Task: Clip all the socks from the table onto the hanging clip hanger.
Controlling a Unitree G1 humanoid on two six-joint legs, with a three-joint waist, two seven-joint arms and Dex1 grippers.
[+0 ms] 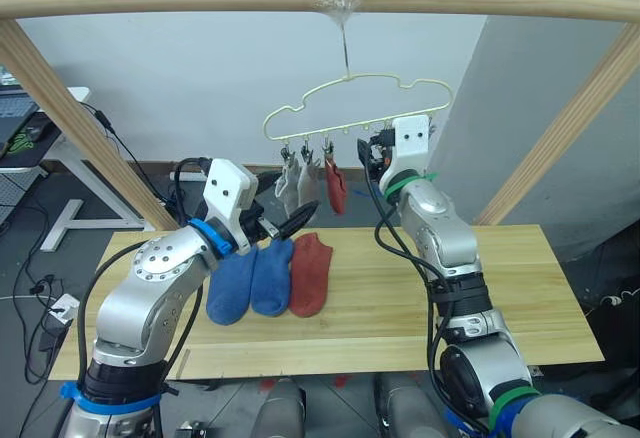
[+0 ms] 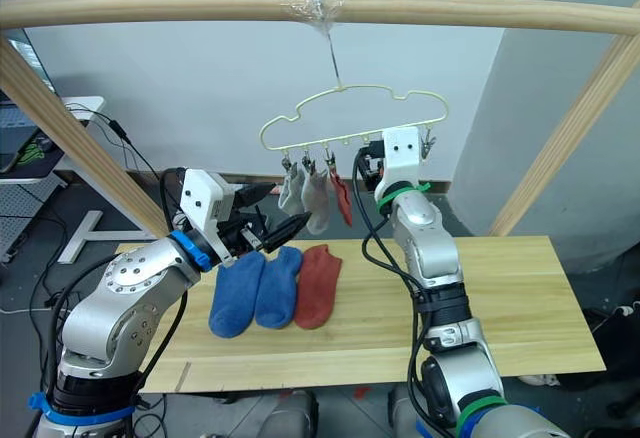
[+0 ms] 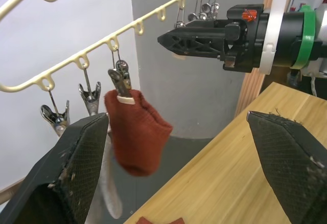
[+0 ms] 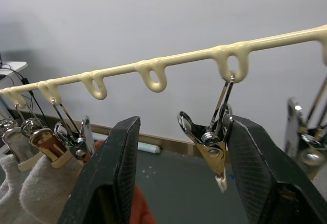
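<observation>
Already three socks (image 1: pixel 305 180) hang from the clip hanger (image 1: pixel 352 108), three lie on the table (image 1: pixel 480 288); both grippers, left gripper (image 1: pixel 290 220) and right gripper (image 1: pixel 378 150), gape empty.

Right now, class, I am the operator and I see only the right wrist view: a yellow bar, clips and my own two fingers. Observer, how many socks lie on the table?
Observer: Three lie on the table: two blue socks and one rust-red sock, side by side.
Operator: Is the left gripper carrying one?
Observer: No. The left gripper is open and empty, raised over the blue socks and pointing toward the hung ones.
Operator: How many hang in all?
Observer: Three on the clip hanger: two grey socks and one hung red sock.
</observation>
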